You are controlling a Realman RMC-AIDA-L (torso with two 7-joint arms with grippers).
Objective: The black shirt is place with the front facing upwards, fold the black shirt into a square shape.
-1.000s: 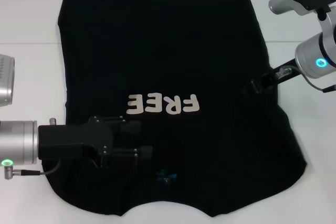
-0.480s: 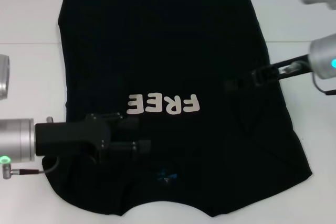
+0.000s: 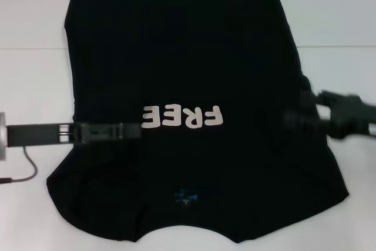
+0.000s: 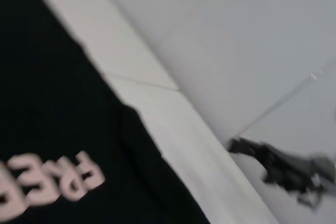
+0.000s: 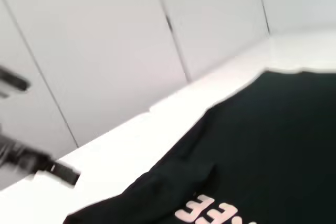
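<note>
The black shirt [image 3: 182, 57] lies flat on the white table, front up, with its cream lettering [image 3: 183, 117] mid-chest and a small blue mark [image 3: 183, 197] near the collar at the front edge. My left gripper [image 3: 136, 130] reaches in from the left, over the chest just left of the lettering. My right gripper [image 3: 292, 120] comes in from the right over the shirt's right side edge, motion-blurred. The left wrist view shows the shirt [image 4: 52, 129] with the right gripper [image 4: 283, 167] far off. In the right wrist view, the shirt [image 5: 262, 145] fills the lower part.
Bare white table [image 3: 35, 86] surrounds the shirt on the left and right [image 3: 341, 74]. A cable [image 3: 23, 171] hangs from my left arm near the shirt's left sleeve. Pale wall panels [image 5: 105, 51] stand beyond the table.
My left gripper has turned edge-on, its wrist drawn back left, and sits farther from the collar. My right gripper opened and rose over the shirt's right side edge, and the arm's silver body left the view.
</note>
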